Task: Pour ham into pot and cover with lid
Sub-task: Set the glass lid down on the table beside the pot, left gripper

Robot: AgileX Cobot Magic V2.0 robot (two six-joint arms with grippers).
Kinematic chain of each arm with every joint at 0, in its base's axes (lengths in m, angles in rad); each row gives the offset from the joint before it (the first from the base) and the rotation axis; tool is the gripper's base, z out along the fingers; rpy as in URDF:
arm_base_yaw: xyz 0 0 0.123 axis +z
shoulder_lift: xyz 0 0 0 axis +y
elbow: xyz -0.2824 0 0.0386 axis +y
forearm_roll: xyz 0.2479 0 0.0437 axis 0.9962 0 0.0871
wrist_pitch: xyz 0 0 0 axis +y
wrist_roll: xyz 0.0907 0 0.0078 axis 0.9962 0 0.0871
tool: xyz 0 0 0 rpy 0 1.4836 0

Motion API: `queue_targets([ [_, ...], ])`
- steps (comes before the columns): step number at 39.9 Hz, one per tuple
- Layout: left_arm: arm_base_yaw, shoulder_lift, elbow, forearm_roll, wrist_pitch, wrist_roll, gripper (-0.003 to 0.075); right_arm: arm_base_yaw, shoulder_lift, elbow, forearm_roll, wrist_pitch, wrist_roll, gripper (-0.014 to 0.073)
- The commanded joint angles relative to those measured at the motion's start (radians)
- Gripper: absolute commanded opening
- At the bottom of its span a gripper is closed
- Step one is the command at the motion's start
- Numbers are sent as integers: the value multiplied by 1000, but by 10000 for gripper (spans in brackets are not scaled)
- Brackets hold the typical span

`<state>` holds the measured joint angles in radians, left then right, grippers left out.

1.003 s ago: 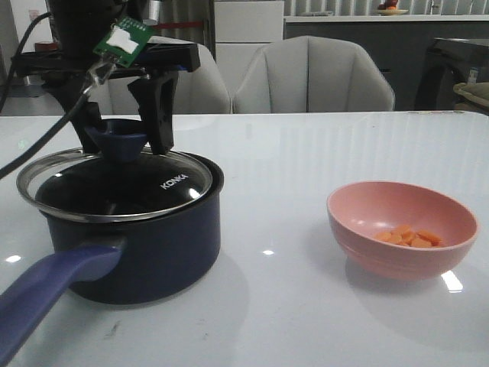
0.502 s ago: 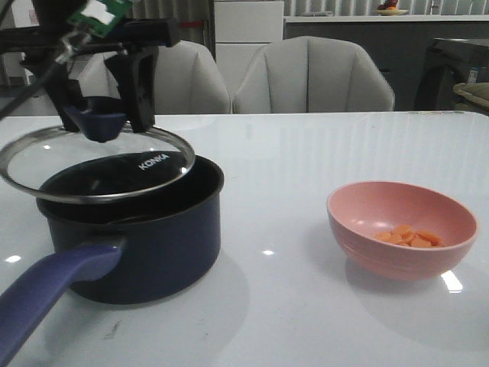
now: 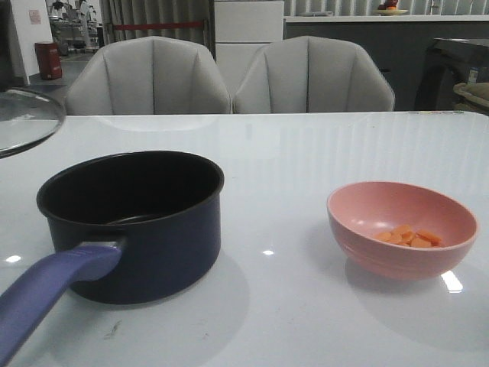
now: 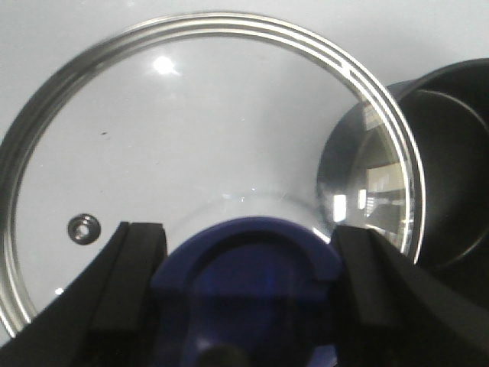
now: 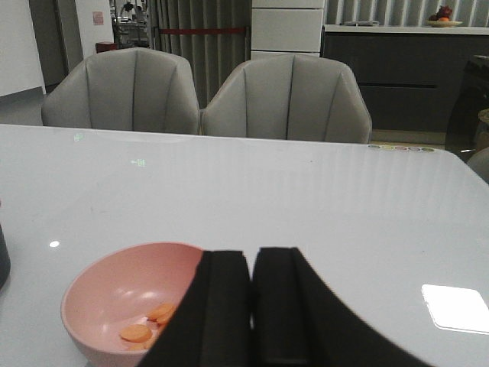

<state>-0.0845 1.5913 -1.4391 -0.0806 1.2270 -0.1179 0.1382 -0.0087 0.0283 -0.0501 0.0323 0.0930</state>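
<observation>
Only the left wrist view shows the left gripper (image 4: 248,306) clamped on the round glass steel-rimmed lid's (image 4: 206,153) blue knob; lid now lifted off the navy saucepan (image 3: 145,222). Right gripper (image 5: 252,306), seemingly closed, hovers beside orange ham slices (image 5: 145,327).

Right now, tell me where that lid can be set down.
Bare tabletop lies between the pot and the pink bowl, and behind both toward the chairs. The left gripper holds the lid at the table's left edge, beside the pot.
</observation>
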Motion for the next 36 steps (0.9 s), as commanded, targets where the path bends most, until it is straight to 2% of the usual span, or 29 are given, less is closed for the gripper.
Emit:
queue_targets([
  [1, 97, -70, 42, -92, -70, 77, 154, -6, -20, 8, -9, -85, -4, 150],
  [7, 228, -75, 161, -177, -139, 164, 154, -6, -20, 8, -9, -85, -4, 150],
  [12, 280, -75, 252, -181, -223, 201, 154, -6, -20, 8, -9, -85, -4, 150],
  [19, 284, -39, 321, -202, -322, 243, 158, -6, -20, 8, -9, -85, -4, 150],
  [26, 285, 33, 324, -230, -340, 256, 176, -6, -20, 8, -9, -85, -4, 150],
  [31, 283, 79, 324, -239, -347, 263, 238, -6, -20, 8, -9, -85, -4, 150],
  [36, 269, 115, 324, -239, -349, 284, 393, -6, -20, 8, -9, -85, -4, 150],
])
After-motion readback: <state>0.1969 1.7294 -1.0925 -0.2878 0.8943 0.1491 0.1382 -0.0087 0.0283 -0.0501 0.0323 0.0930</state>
